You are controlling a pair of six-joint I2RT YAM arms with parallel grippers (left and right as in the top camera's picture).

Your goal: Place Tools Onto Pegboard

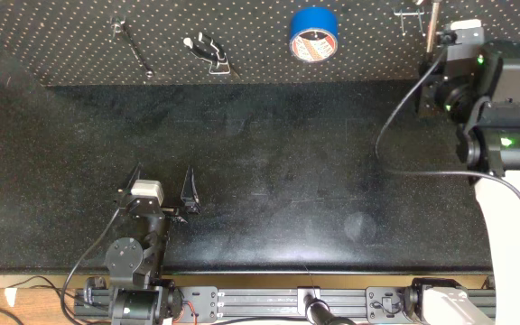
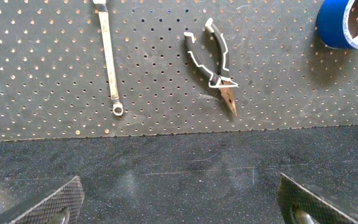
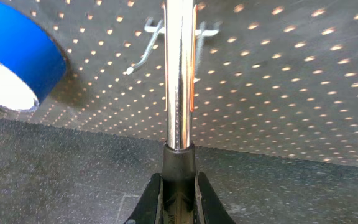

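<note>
The right gripper point(image 3: 179, 190) is clamped on the black handle of a chrome-shafted tool point(image 3: 179, 81), whose long axis runs straight out ahead of the fingers toward the pegboard point(image 3: 291, 93). The wire hook point(image 3: 143, 53) lies just behind the shaft, so the right arm is far nearer. The left gripper point(image 2: 179, 208) sits well away over the table, jaws apart and empty.

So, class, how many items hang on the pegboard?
3: a wrench at the left, pliers beside it, blue tape further right. The right tool grips a metal shaft near the hook.
</note>
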